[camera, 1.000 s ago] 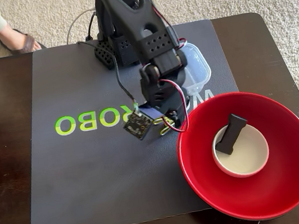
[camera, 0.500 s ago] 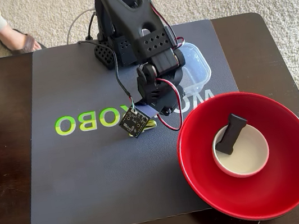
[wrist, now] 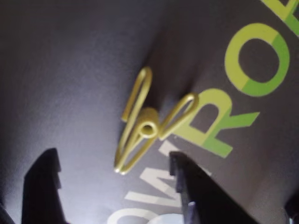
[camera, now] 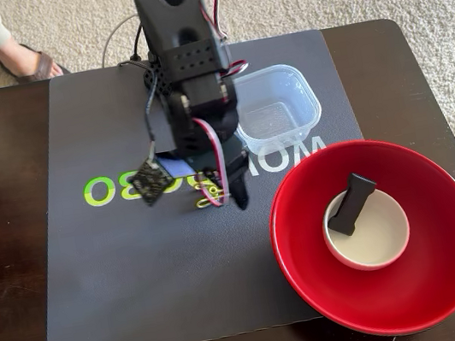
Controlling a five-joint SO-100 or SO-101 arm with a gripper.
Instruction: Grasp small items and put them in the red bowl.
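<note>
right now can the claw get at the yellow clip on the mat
Probably yes. In the wrist view the claw is open, its fingers either side of the yellow clip, which lies alone on the grey mat with nothing between them.

Red bowl [camera: 385, 292]: glossy, smooth. White dish [camera: 385, 236]: matt inside. Dark piece [camera: 349, 201]: matt plastic. Tub [camera: 279, 110]: clear plastic. Clip [wrist: 145, 123]: smooth yellow-green wire. Mat [camera: 140, 271]: matt grey. Table [camera: 7, 257]: dark polished wood.

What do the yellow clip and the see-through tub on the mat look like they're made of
The yellow clip looks like thin bent wire with a glossy yellow-green coating, though moulded plastic is possible. The clear tub looks like thin transparent plastic, since the mat shows through it.
</note>
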